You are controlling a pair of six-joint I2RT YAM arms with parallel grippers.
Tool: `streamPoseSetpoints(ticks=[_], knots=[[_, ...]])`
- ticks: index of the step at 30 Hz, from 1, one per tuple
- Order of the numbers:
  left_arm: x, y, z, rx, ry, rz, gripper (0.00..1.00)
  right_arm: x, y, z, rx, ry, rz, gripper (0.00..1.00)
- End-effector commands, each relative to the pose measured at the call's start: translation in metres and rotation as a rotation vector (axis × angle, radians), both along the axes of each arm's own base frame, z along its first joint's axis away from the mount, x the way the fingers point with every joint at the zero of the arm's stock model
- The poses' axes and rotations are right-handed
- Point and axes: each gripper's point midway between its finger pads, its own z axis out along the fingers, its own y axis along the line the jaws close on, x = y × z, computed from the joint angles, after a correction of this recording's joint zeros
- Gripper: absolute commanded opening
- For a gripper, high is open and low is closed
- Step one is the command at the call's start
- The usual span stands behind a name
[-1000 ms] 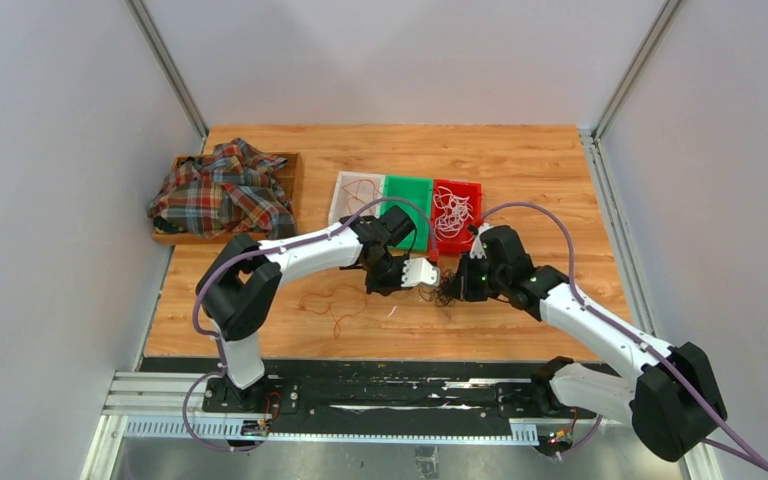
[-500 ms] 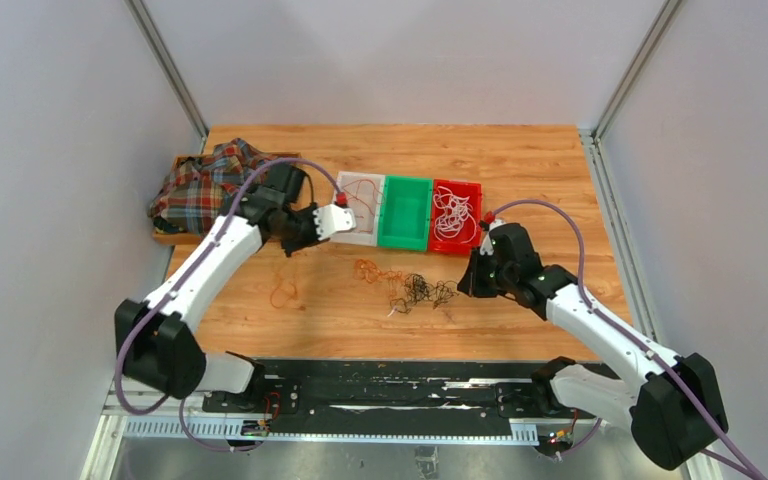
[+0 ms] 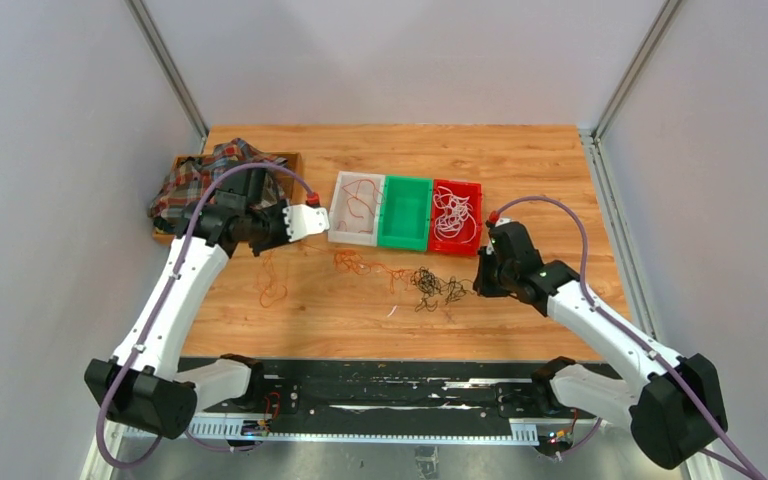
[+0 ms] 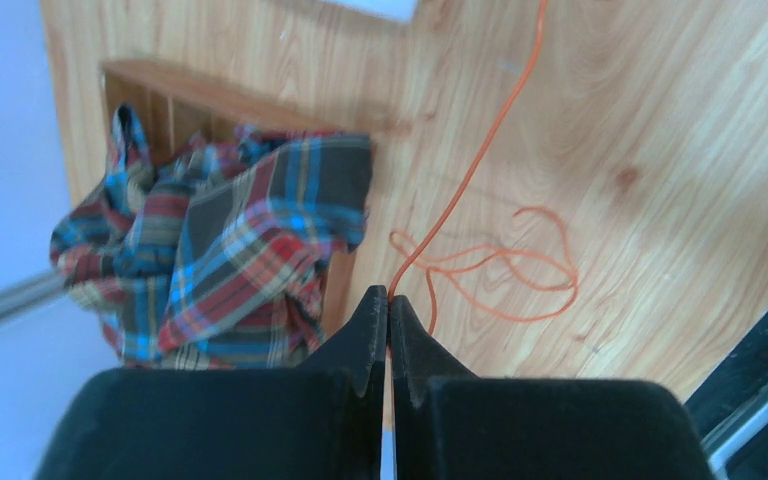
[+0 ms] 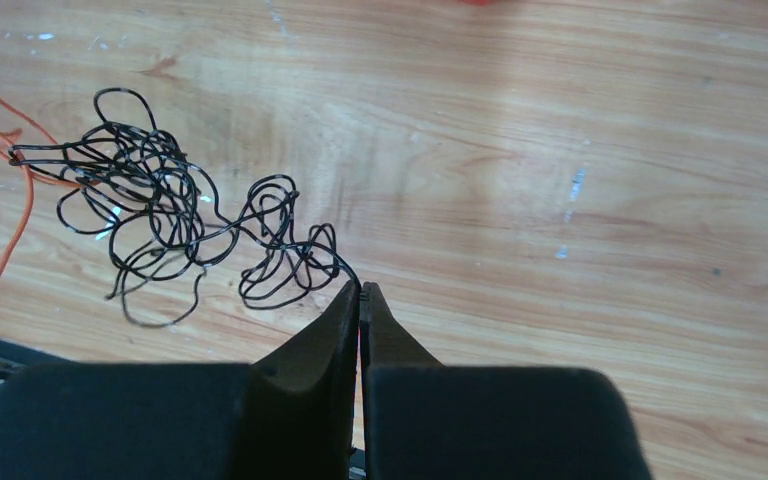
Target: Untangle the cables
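Pull-apart step: left gripper [image 4: 389, 300] was pinched on the orange cable [image 4: 475, 172], right gripper [image 5: 360, 290] on the black cable [image 5: 150, 205]; next probably needed wider separation where they crossed.

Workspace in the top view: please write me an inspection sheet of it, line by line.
Surface: light wooden table, a few pale scuffs.
Job's things: thin orange cable trailing over the table; tangled black cable; white cables in the red plastic tray.
Clutter: plaid cloth in a wooden box; green plastic tray, nothing seen inside.
Grippers: left gripper shut on the orange cable; right gripper shut on the black cable.
Cables: thick purple hoses along both arms.
Surroundings: plain grey walls, black base rail.
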Motion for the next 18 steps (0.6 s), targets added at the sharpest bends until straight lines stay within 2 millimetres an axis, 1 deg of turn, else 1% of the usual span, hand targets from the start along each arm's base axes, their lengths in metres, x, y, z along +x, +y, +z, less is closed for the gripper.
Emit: streamPoseSetpoints(ticks=[1,3,5,7,8,9,11,14,15,17,18], knots=[[0.017,0.046,0.015,0.128,-0.096,0.121,0.00,0.002,-0.031,0.002,-0.089,-0.034,-0.113,0.00],[0.028,0.071,0.025,0.147,-0.137,0.201,0.01,0.004,-0.041,0.004,-0.087,-0.052,-0.174,0.01],[0.038,0.095,0.037,0.125,-0.167,0.282,0.00,0.005,-0.048,0.005,-0.071,-0.055,-0.228,0.01],[0.044,0.111,0.045,0.104,-0.178,0.331,0.01,0.005,-0.054,0.005,-0.063,-0.059,-0.257,0.01],[0.045,0.115,0.048,0.083,-0.180,0.342,0.00,0.006,-0.056,0.004,-0.057,-0.062,-0.262,0.01],[0.044,0.110,0.050,0.045,-0.175,0.323,0.00,0.006,-0.054,0.004,-0.044,-0.062,-0.254,0.01],[0.040,0.092,0.052,-0.043,-0.170,0.275,0.00,0.005,-0.052,0.002,-0.041,-0.053,-0.243,0.01],[0.034,0.066,0.062,-0.181,-0.174,0.227,0.00,0.002,-0.053,0.000,-0.043,-0.044,-0.233,0.01],[0.031,0.056,0.064,-0.224,-0.163,0.205,0.00,0.001,-0.047,0.001,-0.022,-0.044,-0.200,0.01],[0.021,0.034,0.067,-0.315,-0.122,0.132,0.00,0.000,-0.026,0.003,0.050,-0.046,-0.102,0.01],[0.016,0.022,0.068,-0.357,-0.102,0.098,0.00,0.000,-0.017,0.004,0.075,-0.041,-0.062,0.05]])
